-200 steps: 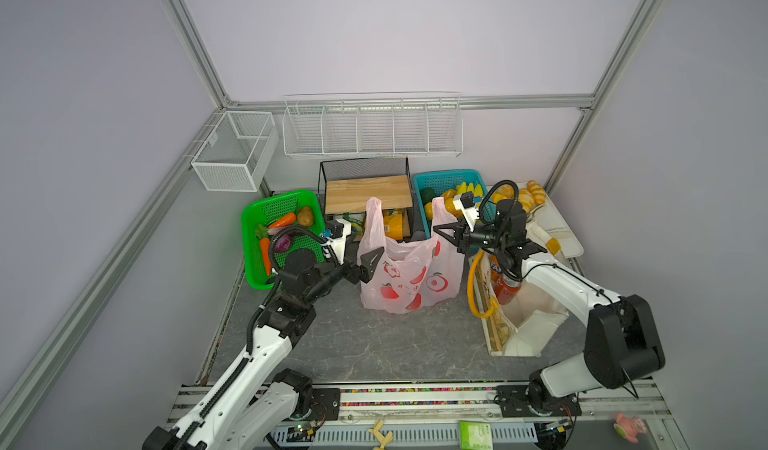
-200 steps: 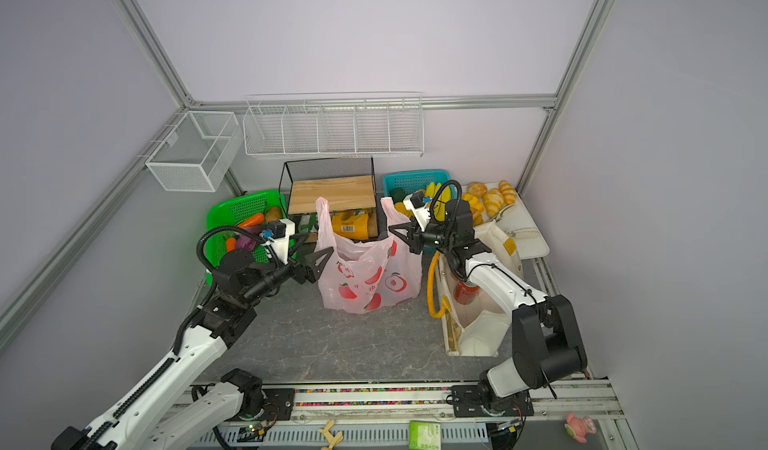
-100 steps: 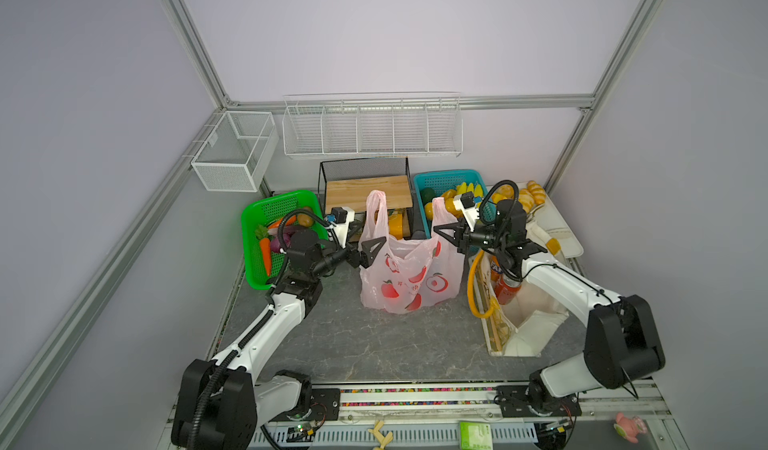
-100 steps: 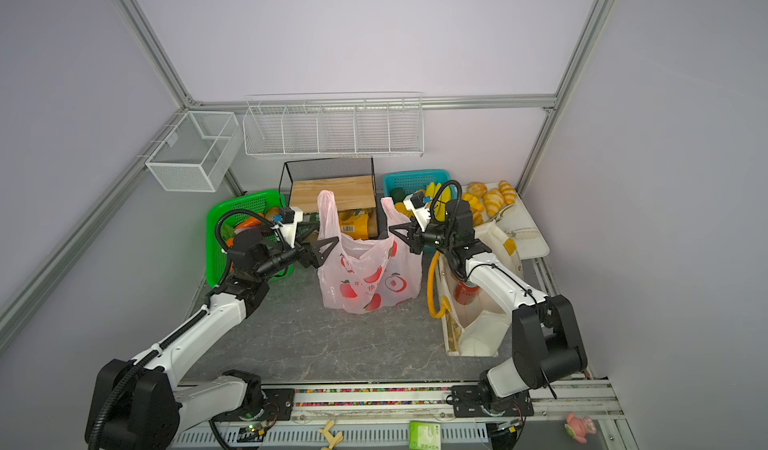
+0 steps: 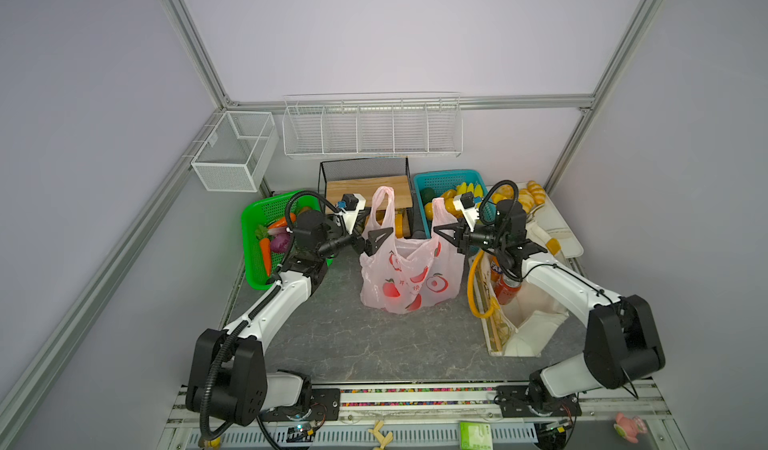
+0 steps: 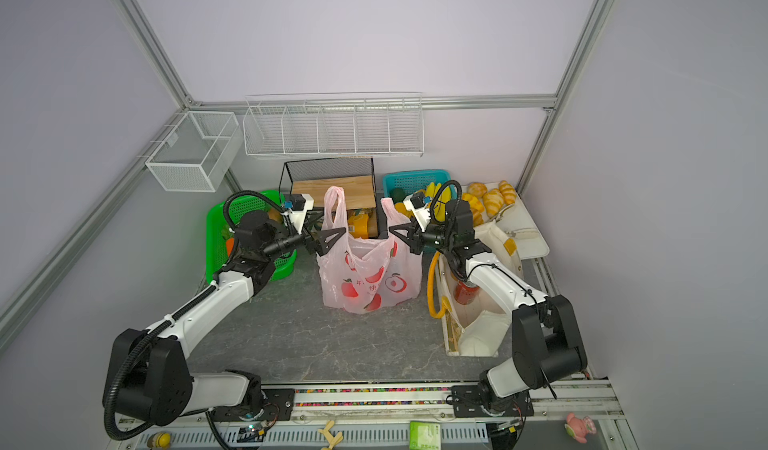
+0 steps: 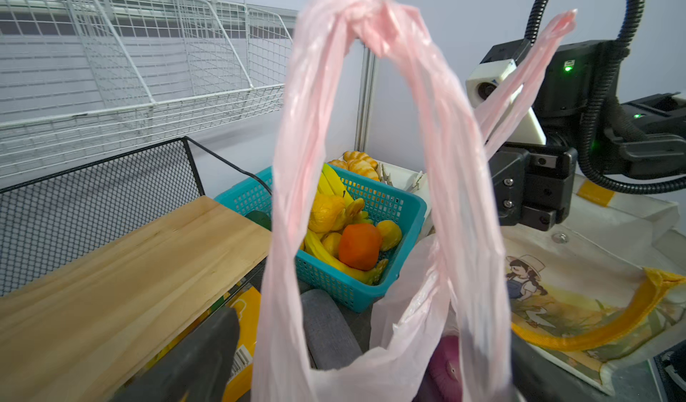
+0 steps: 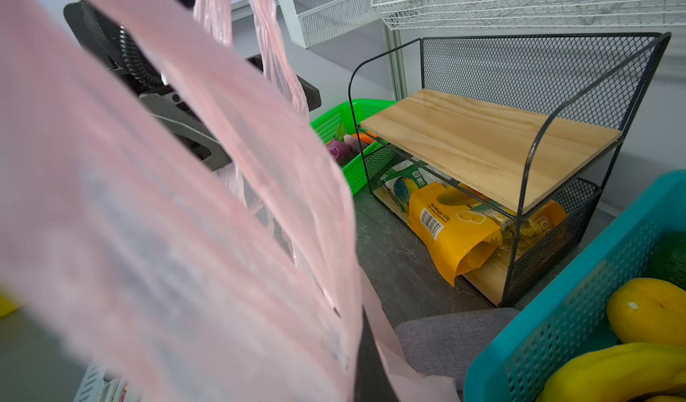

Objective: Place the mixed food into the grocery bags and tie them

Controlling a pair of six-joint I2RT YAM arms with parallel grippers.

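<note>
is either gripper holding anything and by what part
The right gripper is shut on the pink bag, by the handle on its side. The left gripper is open around the other handle.

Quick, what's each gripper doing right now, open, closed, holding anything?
Left gripper: jaws open, either side of one handle of the pink bag.
Right gripper: shut on the pink bag's other handle.

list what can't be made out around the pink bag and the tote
- pink bag contents: both top views, cloudy plastic and prints hide them; left wrist view shows only a purple bit.
- right gripper fingers: right wrist view, blurred pink plastic at the lens covers most of them.
- tote inside: both top views, right arm crosses it, drinks partly covered.
</note>
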